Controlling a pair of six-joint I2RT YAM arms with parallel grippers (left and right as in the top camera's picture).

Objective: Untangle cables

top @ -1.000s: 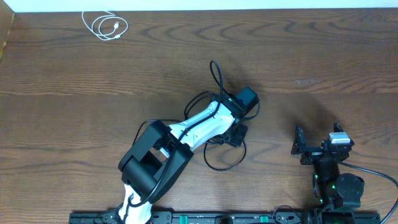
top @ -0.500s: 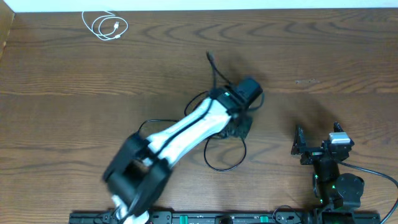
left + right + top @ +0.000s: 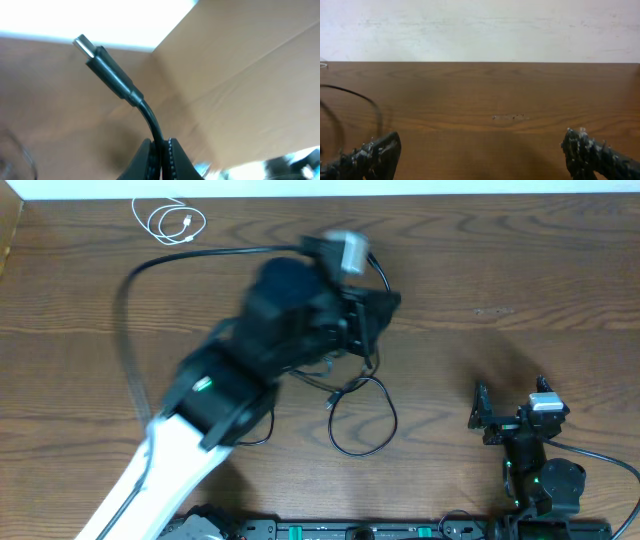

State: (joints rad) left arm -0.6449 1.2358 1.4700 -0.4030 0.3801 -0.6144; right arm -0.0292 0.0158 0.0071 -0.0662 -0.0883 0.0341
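Observation:
A black cable [image 3: 150, 117] stands up between the fingertips of my left gripper [image 3: 161, 155], which is shut on it just below its plug [image 3: 97, 52]. In the overhead view my left gripper [image 3: 376, 310] is raised high above the table's middle and blurred. Beneath it the black cables [image 3: 362, 416] hang down to a loose loop on the wood. A short white cable [image 3: 170, 222] lies coiled at the far left corner. My right gripper [image 3: 482, 155] stands open and empty low over the table at the near right [image 3: 510, 398].
The left arm's thick black cord [image 3: 128, 310] arcs out to the left of the arm. A cardboard wall [image 3: 250, 75] shows behind the held plug. Bare wooden tabletop [image 3: 510, 90] stretches ahead of the right gripper to a white wall.
My left gripper has shut on a black cable and risen up with it, pulling the tangle taller. The loop on the table has stayed in place. The right arm has not moved.

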